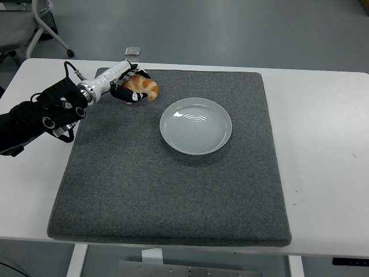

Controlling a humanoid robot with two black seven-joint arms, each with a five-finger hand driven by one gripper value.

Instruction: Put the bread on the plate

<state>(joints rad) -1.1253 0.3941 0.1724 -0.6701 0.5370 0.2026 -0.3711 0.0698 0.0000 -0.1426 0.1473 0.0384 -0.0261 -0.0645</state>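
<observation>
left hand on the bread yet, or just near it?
Touching. The head view shows the left hand with fingers curled around the bread, black fingers overlapping its near and left sides with no gap.

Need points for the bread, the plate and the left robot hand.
bread (144, 86), head view, on its orange-brown crust.
plate (222, 117), head view, on its right rim.
left robot hand (128, 86), head view, where the fingers wrap the bread.
</observation>
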